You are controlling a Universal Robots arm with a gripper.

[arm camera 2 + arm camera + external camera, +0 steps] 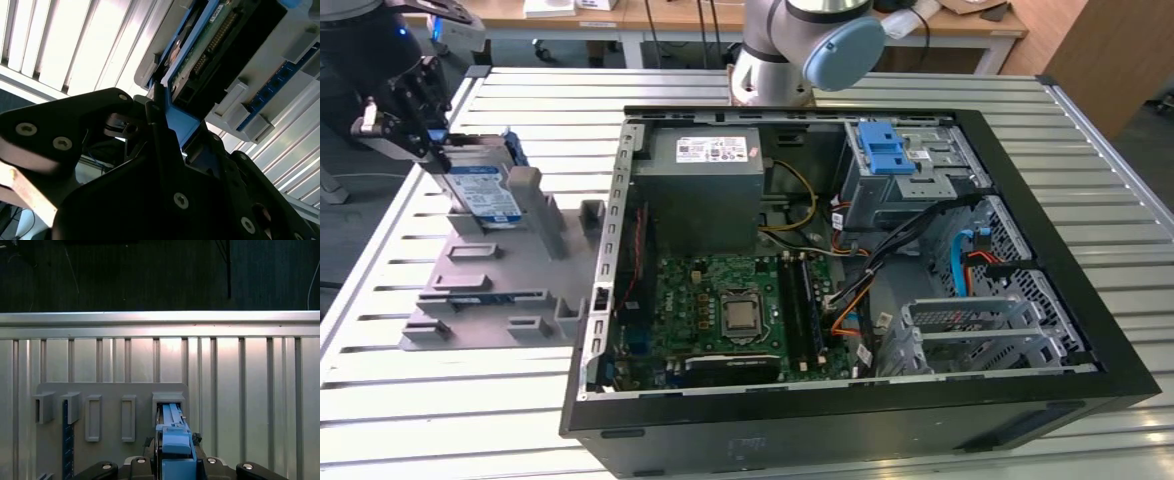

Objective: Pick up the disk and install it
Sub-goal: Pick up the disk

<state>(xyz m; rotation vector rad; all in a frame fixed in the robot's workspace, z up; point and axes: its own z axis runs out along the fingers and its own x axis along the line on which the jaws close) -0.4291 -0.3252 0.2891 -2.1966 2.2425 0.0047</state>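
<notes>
Black fingers (159,127) clamp the disk (483,190), which stands on end, long axis upright, in a grey rack (494,290).

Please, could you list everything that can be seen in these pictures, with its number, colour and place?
disk: one, silver with a blue frame, upright in the holder, at the exterior view's left.
holder: one, grey, on the table beside the computer case.
computer case: one, black, open, lying on the table.
power supply: one, grey with a white sticker, inside the case.
circuit board: one, green, inside the case.
latch: one, blue, inside the case.
cables: several, mixed colours, inside the case.
table: one, silver, slatted, under everything.
arm: one, grey with a light-blue cap, at the case's far side.
gripper: one, black, closed on the disk's blue frame.
</notes>
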